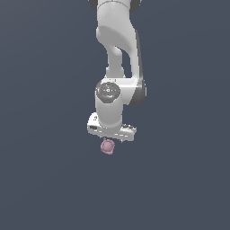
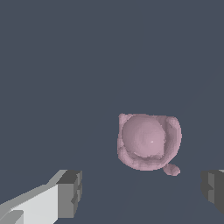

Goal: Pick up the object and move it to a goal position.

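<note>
Low in the frame's centre, the white gripper hangs over the small dusty-pink bumpy lump, dark-padded fingers spread wide and empty, presumably lining up to straddle it.

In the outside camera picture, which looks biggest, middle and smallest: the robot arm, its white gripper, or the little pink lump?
1. Robot arm, biggest.
2. White gripper, middle.
3. Pink lump, smallest, sitting just below the gripper.

glossy white arm (dark joint seams), grey fingertips.
</note>
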Motion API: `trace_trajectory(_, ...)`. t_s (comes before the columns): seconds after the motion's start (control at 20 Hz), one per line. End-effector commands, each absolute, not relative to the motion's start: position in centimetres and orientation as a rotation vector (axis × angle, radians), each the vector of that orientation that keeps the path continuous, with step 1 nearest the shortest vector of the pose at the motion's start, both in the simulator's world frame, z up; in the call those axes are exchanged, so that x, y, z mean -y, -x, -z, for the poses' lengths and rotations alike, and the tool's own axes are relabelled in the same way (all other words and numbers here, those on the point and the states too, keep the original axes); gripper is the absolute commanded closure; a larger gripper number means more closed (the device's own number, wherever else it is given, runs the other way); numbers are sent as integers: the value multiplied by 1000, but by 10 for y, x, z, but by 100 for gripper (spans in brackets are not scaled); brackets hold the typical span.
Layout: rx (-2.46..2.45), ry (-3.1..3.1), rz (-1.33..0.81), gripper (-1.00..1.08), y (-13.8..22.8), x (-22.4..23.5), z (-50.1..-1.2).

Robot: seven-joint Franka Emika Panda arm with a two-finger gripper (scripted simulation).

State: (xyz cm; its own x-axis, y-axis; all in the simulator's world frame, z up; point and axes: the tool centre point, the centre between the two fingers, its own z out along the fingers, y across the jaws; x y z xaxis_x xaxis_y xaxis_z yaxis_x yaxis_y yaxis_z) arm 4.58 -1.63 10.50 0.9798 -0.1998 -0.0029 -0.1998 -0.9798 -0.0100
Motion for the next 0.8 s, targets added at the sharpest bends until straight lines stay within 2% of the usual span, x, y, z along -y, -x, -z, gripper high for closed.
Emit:
trace_trajectory(0.0,-365,3115,-1,-92,-50,27,-97)
trace_trajectory(0.5,-404,3115,-2,-92,-53,36,-87)
trace_trajectory(0.75,-407,3115,-1,-92,-53,36,-67)
